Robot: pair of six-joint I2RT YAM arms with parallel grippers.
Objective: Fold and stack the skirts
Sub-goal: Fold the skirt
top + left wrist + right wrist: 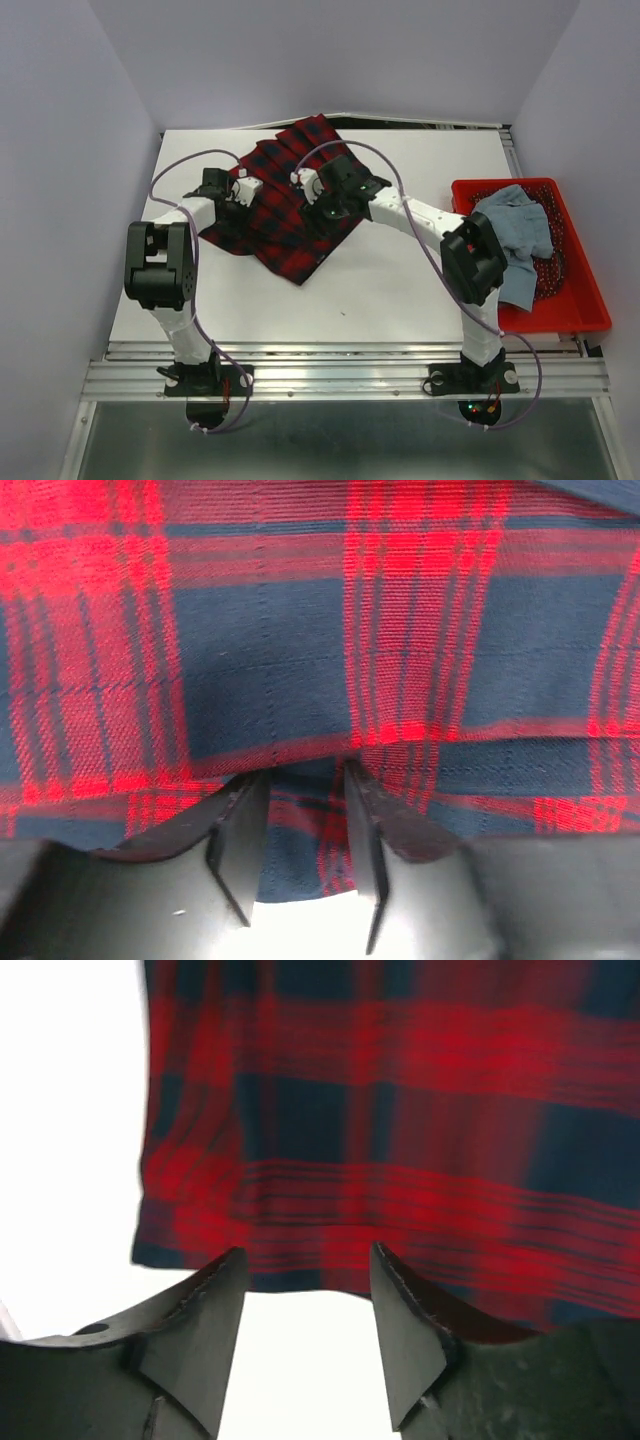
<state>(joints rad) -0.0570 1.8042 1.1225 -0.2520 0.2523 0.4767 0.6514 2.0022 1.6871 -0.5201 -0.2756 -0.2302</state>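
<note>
The left gripper point(303, 777) is closing, it seems, on a fold at the near hem of the plaid skirt point(290, 237), with cloth filling the gap between its fingers. The right gripper point(308, 1258) is released, its jaws apart over the plaid skirt. The plaid is spread left of centre, reaching up to the table's far edge. At the right edge, the denim skirt point(520, 235) lies crumpled in the red basket point(592, 305), near its left wall.
</note>
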